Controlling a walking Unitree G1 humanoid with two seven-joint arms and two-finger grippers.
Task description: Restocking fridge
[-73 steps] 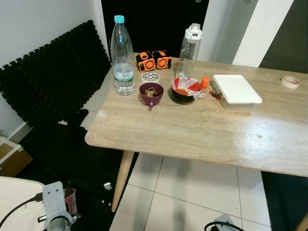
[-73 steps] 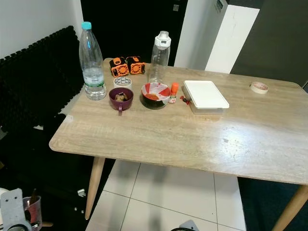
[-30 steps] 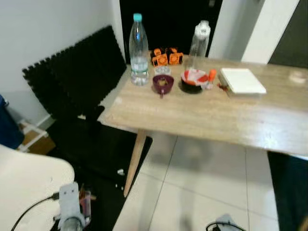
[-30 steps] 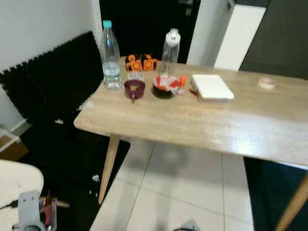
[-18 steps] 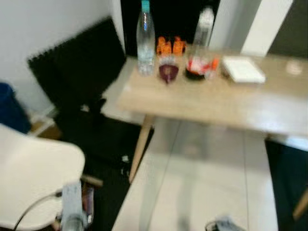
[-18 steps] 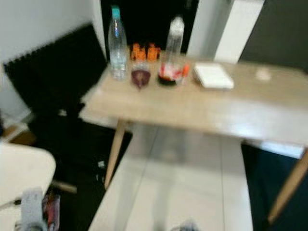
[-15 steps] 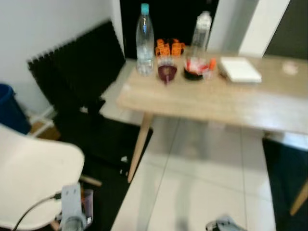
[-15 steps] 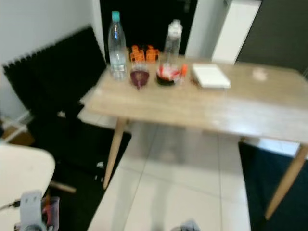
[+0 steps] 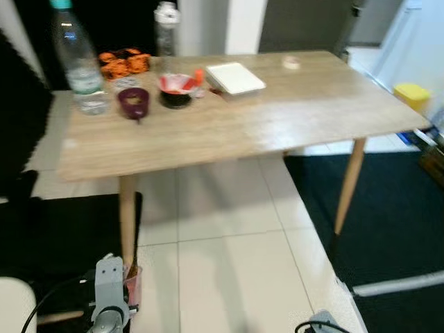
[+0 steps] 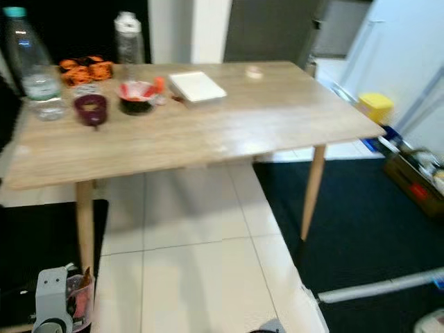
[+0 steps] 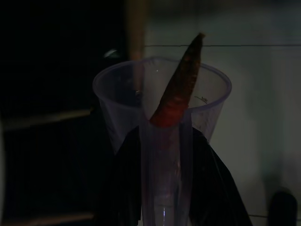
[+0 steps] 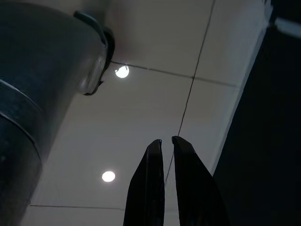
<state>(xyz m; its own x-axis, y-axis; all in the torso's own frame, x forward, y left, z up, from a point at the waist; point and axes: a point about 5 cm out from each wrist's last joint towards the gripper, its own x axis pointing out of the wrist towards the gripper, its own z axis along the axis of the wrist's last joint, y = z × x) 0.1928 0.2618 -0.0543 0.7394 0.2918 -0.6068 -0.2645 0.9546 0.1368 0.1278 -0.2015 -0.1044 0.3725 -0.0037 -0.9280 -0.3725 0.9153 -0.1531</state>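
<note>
Between L gripper (image 11: 162, 155) fingers: cup (image 11: 162, 99) w/ carrot (image 11: 178, 84).

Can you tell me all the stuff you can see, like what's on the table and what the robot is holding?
wooden table: one, light wood, in front of the robot
water bottle: one, clear with a teal cap, far left end of the table
clear bottle: one, white lid, at the table's far edge
orange things: two, orange and black, between the bottles
purple cup: one, beside the water bottle
red and white bowl: one, next to the purple cup
white box: one, flat, middle of the table
tape rolls: two, pale, one on the far side, one behind the purple cup
yellow thing: one, on the floor past the table
plastic cup: one, clear, with a reddish-orange stick-like thing inside, held by the left gripper
right gripper: one, black fingers nearly together, hanging over the tiled floor
</note>
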